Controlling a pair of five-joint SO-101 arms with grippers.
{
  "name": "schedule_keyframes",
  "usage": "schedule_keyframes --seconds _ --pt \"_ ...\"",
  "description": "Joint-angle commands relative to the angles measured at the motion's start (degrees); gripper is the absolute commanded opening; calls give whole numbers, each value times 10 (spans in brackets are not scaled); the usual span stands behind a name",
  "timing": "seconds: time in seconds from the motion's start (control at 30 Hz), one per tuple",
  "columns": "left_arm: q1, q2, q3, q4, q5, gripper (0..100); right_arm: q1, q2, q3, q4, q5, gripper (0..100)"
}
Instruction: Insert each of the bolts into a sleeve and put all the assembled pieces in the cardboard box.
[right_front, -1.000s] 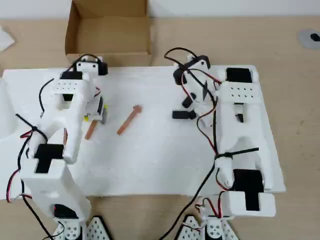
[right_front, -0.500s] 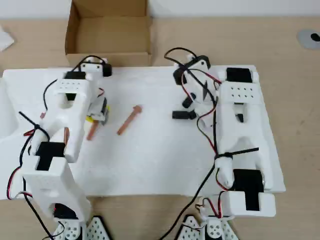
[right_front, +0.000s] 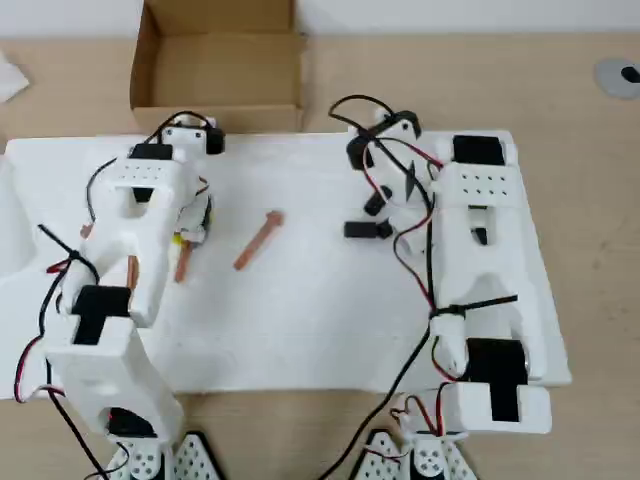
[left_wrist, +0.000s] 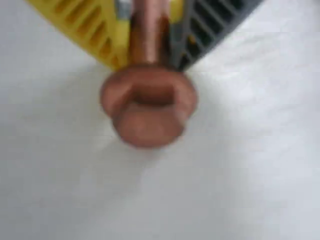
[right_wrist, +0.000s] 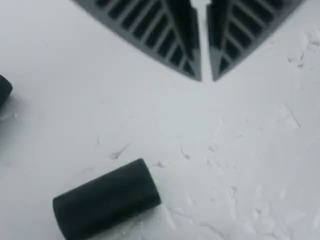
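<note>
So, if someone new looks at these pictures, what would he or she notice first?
The copper bolt clamped in the left tool, at the left of the white foam board, catches the eye first. A second bolt lies loose mid-board, and the right tool hangs slightly open close to a black sleeve. The cardboard box stands beyond the board's far edge.

- The left arm (right_front: 130, 230) and right arm (right_front: 480, 230) were white and blocky, with black motors.
- Red and black cables (right_front: 404, 372) ran along them.
- The left hand (left_wrist: 150, 50) had a yellow finger (left_wrist: 85, 30) and a grey one; the right hand (right_wrist: 205, 77) had two grey ribbed fingers (right_wrist: 160, 30).
</note>
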Motion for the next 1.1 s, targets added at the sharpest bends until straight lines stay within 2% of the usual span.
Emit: schedule_keyframes --seconds 0.0,0.3,0.53,0.67,0.83,1.07 --pt "-6 -102 -4 -7 1 12 0 7 -27 19 -1 33" --pt "-6 -312 78 -24 17 12 -40 106 -115 58 -2 33" --pt "-6 -436 249 -94 18 12 -97 157 -207 133 85 34" --pt "-6 -497 318 -116 18 10 -112 157 -209 135 141 37" --pt "-6 -554 360 -117 18 10 -119 160 -211 135 221 154" --pt "-3 -602 379 -115 18 10 -123 201 -221 135 283 162"
